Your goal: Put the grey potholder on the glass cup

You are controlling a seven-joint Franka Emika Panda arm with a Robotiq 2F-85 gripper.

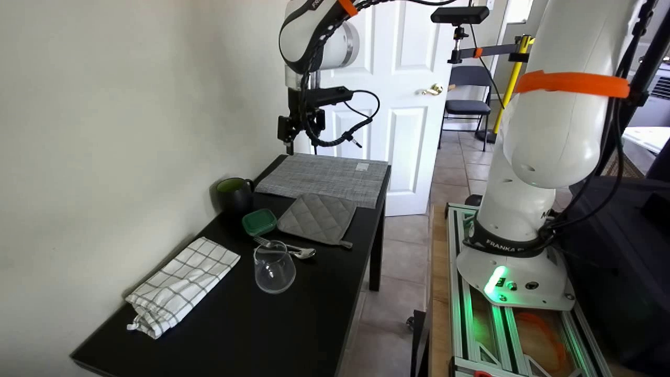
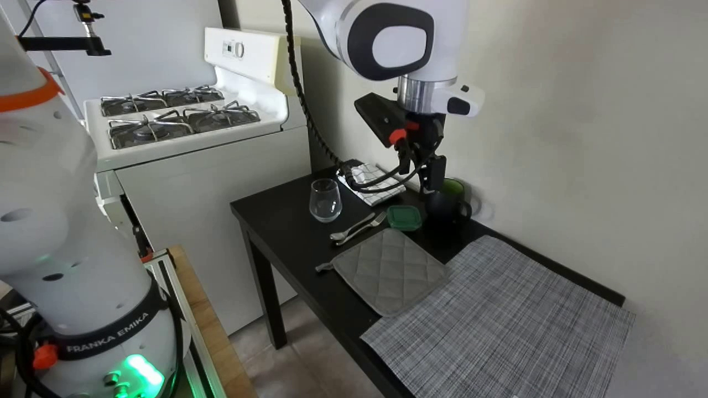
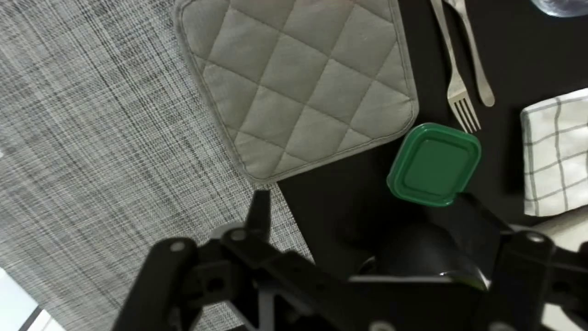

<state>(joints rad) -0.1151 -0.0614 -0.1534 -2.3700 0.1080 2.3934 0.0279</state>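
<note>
Grey potholder (image 3: 298,85), square and flat, diamond-quilted, with rounded corners.

Softly lit; glaring green at the robot base (image 1: 523,269); shadowed behind the mug (image 1: 233,199); blurred, in wrist view, at the tool (image 3: 363,196).

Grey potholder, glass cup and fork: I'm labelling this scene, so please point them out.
Grey potholder (image 2: 390,272): in an exterior view, on the middle of its quilted face.
Glass cup (image 2: 326,202): in an exterior view, on its clear bowl.
Fork (image 3: 456,89): wrist view, just behind its tines.
</note>
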